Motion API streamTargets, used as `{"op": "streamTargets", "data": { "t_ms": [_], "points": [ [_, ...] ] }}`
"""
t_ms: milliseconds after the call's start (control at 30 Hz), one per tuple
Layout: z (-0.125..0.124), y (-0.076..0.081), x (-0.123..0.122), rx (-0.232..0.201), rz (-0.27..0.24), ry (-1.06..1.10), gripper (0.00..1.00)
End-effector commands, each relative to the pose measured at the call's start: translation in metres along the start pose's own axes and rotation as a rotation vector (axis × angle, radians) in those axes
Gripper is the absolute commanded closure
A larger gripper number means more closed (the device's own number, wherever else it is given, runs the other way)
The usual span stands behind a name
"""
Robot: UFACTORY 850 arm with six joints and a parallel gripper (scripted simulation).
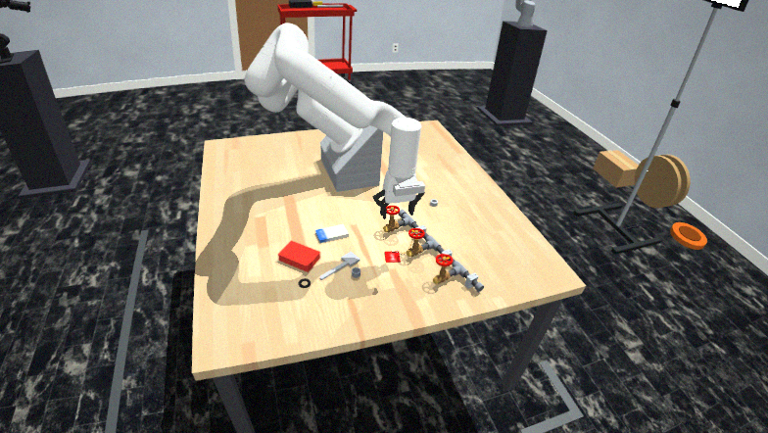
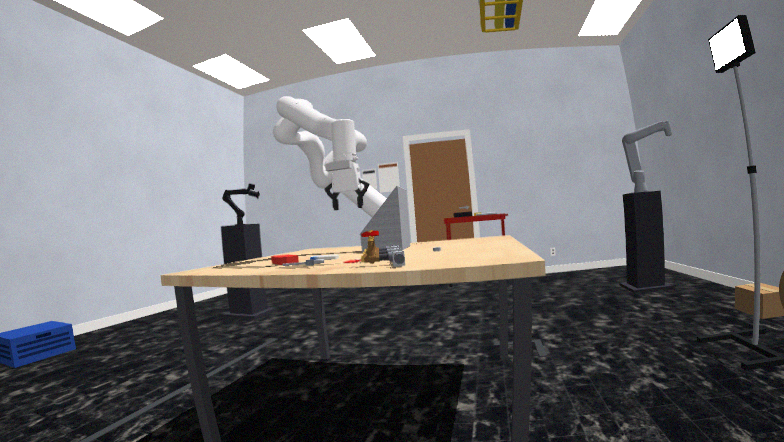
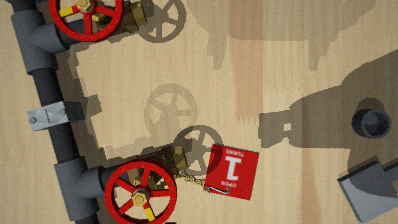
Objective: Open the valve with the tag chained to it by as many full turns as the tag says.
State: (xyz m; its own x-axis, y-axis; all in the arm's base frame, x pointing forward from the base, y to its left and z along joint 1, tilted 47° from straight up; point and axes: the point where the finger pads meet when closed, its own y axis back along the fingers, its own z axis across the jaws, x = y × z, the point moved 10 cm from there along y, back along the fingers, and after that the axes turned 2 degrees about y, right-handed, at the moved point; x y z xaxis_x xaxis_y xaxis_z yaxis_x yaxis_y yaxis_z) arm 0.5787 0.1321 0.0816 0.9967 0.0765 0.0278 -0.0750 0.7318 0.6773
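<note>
Three red-handwheel valves sit in a row on a grey pipe (image 1: 436, 248) on the wooden table: a far valve (image 1: 392, 210), a middle valve (image 1: 416, 233) and a near valve (image 1: 444, 260). A red tag (image 1: 392, 257) lies beside the middle valve. In the wrist view the tag (image 3: 232, 171) reads "1" and is chained to the lower valve (image 3: 141, 192). Another valve (image 3: 85, 14) shows at the top left. My gripper (image 1: 399, 207) is open and empty. It hangs well above the valve row (image 2: 371, 245), as the exterior view (image 2: 346, 202) shows. Its fingers are out of the wrist view.
Left of the valves lie a red box (image 1: 299, 255), a white and blue block (image 1: 331, 232), a small hammer (image 1: 338, 265), a black ring (image 1: 304, 279) and a grey cylinder (image 1: 356, 272). A small grey nut (image 1: 434, 202) lies to the right. The arm's base (image 1: 352, 158) stands behind.
</note>
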Motion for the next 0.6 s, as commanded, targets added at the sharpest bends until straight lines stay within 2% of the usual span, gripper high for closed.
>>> {"op": "streamTargets", "data": {
  "t_ms": [0,133,300,567],
  "points": [
    [-0.004,-0.002,0.0,0.007,0.005,-0.092,0.0],
    [-0.008,-0.004,0.0,0.013,0.008,-0.172,0.0],
    [-0.021,-0.012,-0.002,0.034,0.022,-0.456,0.0],
    [-0.048,-0.028,-0.004,0.059,0.019,-0.771,0.0]
  ]
}}
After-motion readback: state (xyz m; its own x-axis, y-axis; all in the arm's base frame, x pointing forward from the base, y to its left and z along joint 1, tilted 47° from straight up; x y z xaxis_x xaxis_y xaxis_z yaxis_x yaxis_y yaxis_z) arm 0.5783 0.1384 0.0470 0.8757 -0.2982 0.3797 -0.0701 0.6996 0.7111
